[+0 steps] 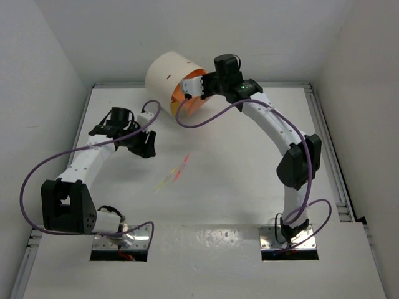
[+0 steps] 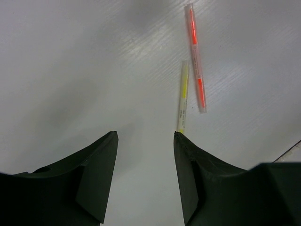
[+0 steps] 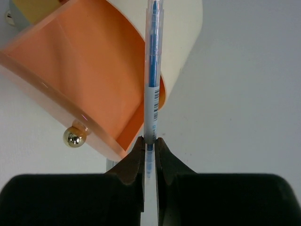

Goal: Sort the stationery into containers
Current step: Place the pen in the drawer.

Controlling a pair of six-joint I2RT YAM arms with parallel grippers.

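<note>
Right fingers [image 3: 139,149] clamped tight on one blue pen [image 3: 152,70], held out in front of the pulled-out orange drawer [image 3: 80,75] of the cream round cabinet [image 3: 181,42]. One metal knob [image 3: 74,136] on that drawer's front. Left fingers [image 2: 101,160] spread apart, gripping nothing, low over the white surface [image 2: 70,70]. Two pens lying there, near each other and almost parallel: one yellow pen [image 2: 183,96], near end at a fingertip's edge, and one orange-red pen [image 2: 196,56] just beyond. Three pens counted in all; one drawer open.

White arm links [image 1: 269,122], black joints [image 1: 299,162], purple cables [image 1: 23,196], matte-black left pincer [image 2: 145,134].
</note>
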